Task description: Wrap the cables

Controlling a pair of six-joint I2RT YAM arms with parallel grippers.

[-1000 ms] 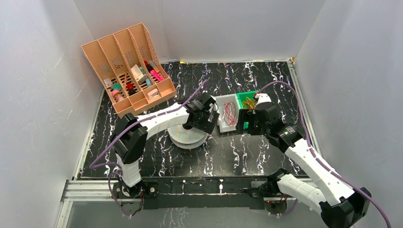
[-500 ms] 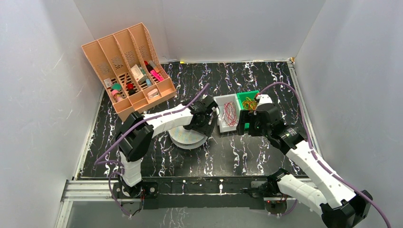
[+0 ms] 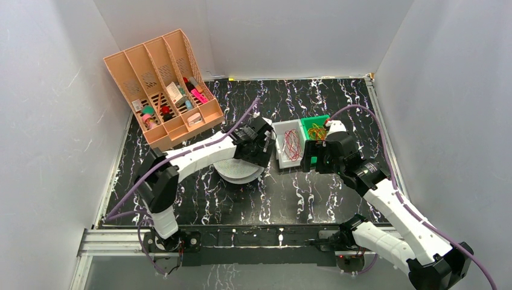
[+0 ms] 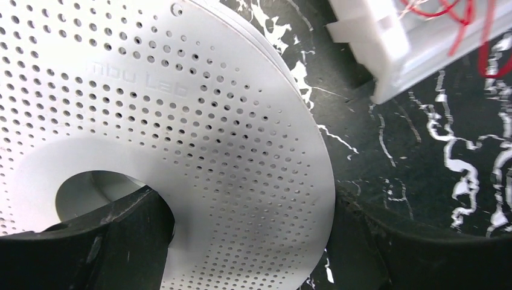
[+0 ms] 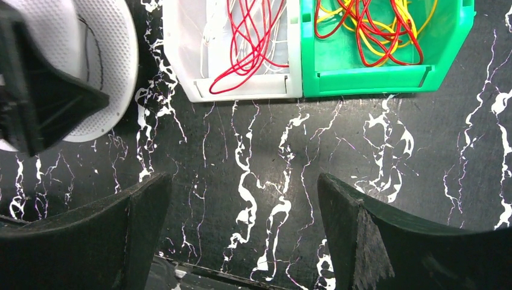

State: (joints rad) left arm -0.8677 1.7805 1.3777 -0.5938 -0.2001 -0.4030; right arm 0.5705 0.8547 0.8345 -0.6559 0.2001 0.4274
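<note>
Left gripper (image 4: 241, 205) straddles spool (image 4: 199, 121) flange, fingers (image 4: 90, 254) mostly cropped; pinching it. Right gripper (image 5: 241, 187) spread, empty; red cables (image 5: 249, 39) ahead in white bin (image 5: 181, 66), top cut off.

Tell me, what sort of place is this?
Most likely a robotics lab test cell: plain white walls box in a black marbled table, two robot arms are bolted at its near edge, and a white bin of red wire and a desk organiser sit there as practice props.
</note>
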